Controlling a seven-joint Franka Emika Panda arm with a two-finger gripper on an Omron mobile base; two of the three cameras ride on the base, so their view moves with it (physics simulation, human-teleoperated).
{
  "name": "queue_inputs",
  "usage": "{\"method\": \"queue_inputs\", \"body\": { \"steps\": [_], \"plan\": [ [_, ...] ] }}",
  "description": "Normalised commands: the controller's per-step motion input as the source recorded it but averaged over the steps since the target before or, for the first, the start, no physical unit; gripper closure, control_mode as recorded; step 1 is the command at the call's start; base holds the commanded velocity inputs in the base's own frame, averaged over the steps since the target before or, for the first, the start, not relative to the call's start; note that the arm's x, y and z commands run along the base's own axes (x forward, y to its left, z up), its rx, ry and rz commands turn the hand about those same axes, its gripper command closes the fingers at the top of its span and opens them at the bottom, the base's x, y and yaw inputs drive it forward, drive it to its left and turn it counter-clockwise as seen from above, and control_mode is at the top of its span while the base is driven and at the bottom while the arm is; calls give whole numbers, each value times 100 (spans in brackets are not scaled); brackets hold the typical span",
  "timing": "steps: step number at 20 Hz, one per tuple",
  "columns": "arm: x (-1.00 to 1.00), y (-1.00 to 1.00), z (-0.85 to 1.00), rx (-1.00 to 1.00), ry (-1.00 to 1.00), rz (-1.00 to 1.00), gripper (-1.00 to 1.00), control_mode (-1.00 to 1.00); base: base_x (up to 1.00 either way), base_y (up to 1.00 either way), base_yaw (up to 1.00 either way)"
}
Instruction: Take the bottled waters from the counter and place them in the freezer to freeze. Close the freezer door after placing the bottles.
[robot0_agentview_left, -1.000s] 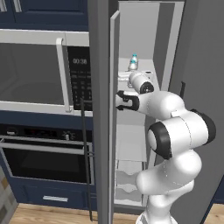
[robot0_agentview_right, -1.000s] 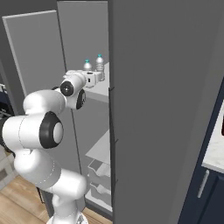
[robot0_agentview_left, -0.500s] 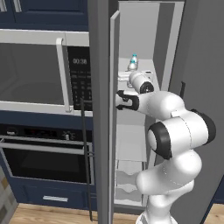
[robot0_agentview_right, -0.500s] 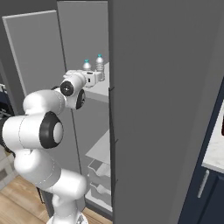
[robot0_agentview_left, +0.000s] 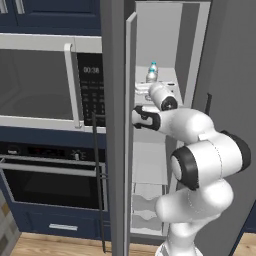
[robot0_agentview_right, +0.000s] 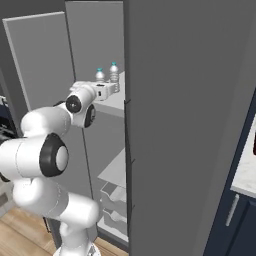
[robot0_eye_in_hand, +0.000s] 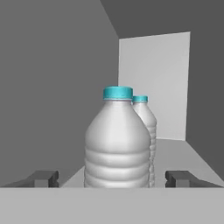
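Two bottled waters stand upright on a white shelf (robot0_agentview_right: 113, 104) inside the freezer. In the hand view the near bottle (robot0_eye_in_hand: 117, 144) stands between my spread finger tips, and the second bottle (robot0_eye_in_hand: 147, 116) is just behind it to the right. My gripper (robot0_eye_in_hand: 113, 179) is open, its fingers clear of the near bottle on both sides. From the base, the bottles (robot0_agentview_left: 151, 73) (robot0_agentview_right: 100, 75) sit just beyond my gripper (robot0_agentview_left: 146, 88) (robot0_agentview_right: 113, 89). The freezer door (robot0_agentview_left: 115, 150) (robot0_agentview_right: 37, 60) stands wide open to the left of my arm.
A steel wall microwave (robot0_agentview_left: 40, 80) and oven (robot0_agentview_left: 50, 175) sit left of the open door. Lower freezer shelves and bins (robot0_agentview_left: 147, 205) lie below my arm. The fridge's grey front (robot0_agentview_right: 190, 125) rises at the right, with a strip of counter (robot0_agentview_right: 245, 172) beyond it.
The jaws are still open around the near bottle, which stays upright on the shelf. The arm has hardly moved.
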Motion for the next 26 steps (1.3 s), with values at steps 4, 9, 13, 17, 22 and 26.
{"method": "queue_inputs", "body": {
  "steps": [4, 9, 13, 17, 22, 26],
  "plan": [
    [-51, 0, 47, 1, 5, 0, -100, -100, 0, 0, 0],
    [-54, 0, 54, 1, 24, 0, -100, -100, 0, 0, 0],
    [-46, 0, 51, 0, 56, 0, -100, -100, 0, 0, 0],
    [-79, 0, 24, 0, 55, 0, -100, -100, 0, 0, 0],
    [-100, 3, 2, 0, 34, 0, -100, -100, 0, 0, 0],
    [-100, 0, -2, 0, 14, -1, -100, -100, 0, 0, 0]
  ]
}}
